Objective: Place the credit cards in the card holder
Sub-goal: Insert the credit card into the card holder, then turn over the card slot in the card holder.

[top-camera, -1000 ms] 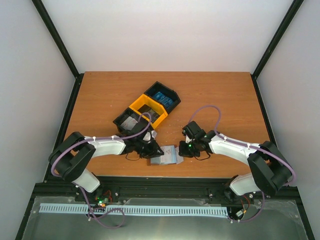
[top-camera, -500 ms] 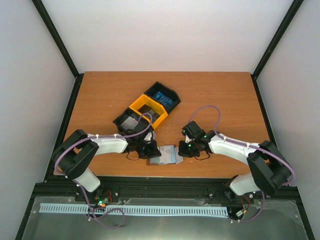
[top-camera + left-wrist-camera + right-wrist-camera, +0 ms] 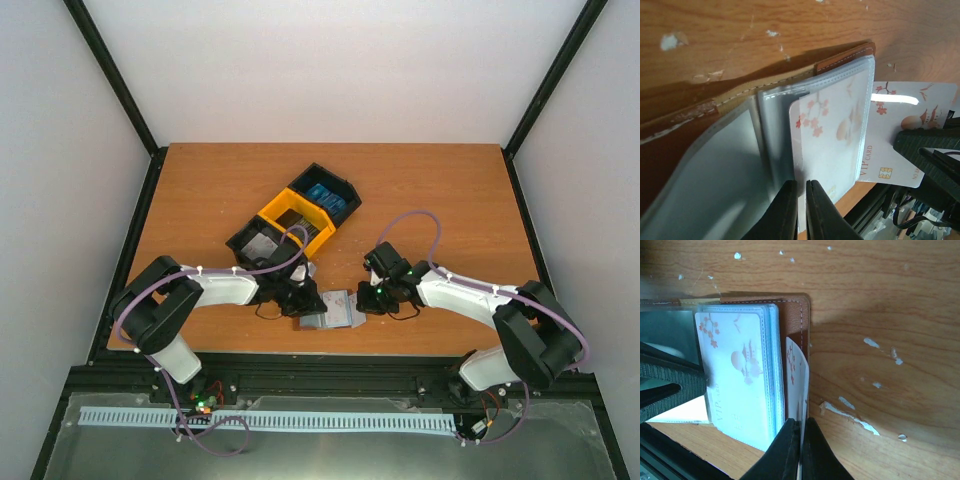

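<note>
The brown card holder (image 3: 335,312) lies open near the table's front edge, between both grippers. My left gripper (image 3: 803,200) is shut on the edge of a white blossom-print credit card sticking out of one of its clear sleeves. My right gripper (image 3: 801,432) is shut on another white credit card (image 3: 797,377), held on edge just right of the holder's brown cover (image 3: 792,315). The left wrist view shows that card (image 3: 905,130) flat-on, with a chip and "VIP CARD" print, beyond the sleeve's edge. From above, the left gripper (image 3: 303,300) and right gripper (image 3: 368,298) flank the holder.
A black-and-yellow three-compartment tray (image 3: 296,215) sits behind the holder, with blue cards (image 3: 325,194) in its far bin and grey cards (image 3: 262,243) in its near bin. The table's front edge (image 3: 330,352) runs just below the holder.
My left gripper has closed onto the edge of the card in the holder's sleeve and lowered slightly. The right gripper and its card have stayed put.
</note>
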{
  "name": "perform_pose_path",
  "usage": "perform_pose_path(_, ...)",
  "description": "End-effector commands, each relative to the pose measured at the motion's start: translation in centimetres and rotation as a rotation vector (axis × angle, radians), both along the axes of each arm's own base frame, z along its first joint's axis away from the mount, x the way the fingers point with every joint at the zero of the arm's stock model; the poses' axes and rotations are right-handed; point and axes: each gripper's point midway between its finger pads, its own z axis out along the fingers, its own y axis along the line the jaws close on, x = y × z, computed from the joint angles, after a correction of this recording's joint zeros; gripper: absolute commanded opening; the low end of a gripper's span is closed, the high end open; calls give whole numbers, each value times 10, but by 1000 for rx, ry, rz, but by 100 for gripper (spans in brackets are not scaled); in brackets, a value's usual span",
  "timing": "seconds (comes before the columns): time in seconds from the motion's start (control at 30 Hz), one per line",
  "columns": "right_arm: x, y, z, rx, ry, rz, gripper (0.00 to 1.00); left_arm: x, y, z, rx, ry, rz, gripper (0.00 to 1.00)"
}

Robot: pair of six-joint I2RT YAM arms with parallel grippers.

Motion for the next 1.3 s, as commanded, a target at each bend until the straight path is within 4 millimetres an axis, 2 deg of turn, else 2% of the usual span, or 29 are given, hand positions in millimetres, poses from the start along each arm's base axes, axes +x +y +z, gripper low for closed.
perform_pose_path(0.0, -8, -20, -17, -102, 24, -19, 3, 2, -13, 11, -45, -45, -38, 7)
perform_pose_path(0.1, 3, -27, 1, -130, -52, -43, 3, 2, -5, 11, -5, -51, -24, 8)
perform_pose_path(0.2, 12, -33, 27, -148, -132, -42, 3, 4, 0, 19, 18, -77, -25, 11)
perform_pose_path(0.33, 17, -25, 53, -86, -217, -2, 3, 3, 6, 31, 43, -102, -22, 21)
perform_pose_path(0.4, 15, -17, 56, -26, -233, 25, 3, 3, 12, 34, 60, -115, -4, 25)
perform_pose_path(0.6, 19, 6, 60, 124, -276, 36, 3, -3, 43, 22, 187, -119, 64, 28)
perform_pose_path(0.7, 25, 15, 61, 179, -300, 28, 3, -9, 49, 14, 199, -101, 63, 26)
perform_pose_path(0.83, 27, 15, 50, 177, -294, 12, 3, -16, 58, 2, 231, -83, 70, 20)
perform_pose_path(1.03, 23, 13, 30, 161, -259, 10, 3, -21, 63, -9, 253, -67, 55, 17)
perform_pose_path(1.27, 19, 22, 26, 221, -234, 22, 3, -23, 62, -12, 248, -63, 40, 15)
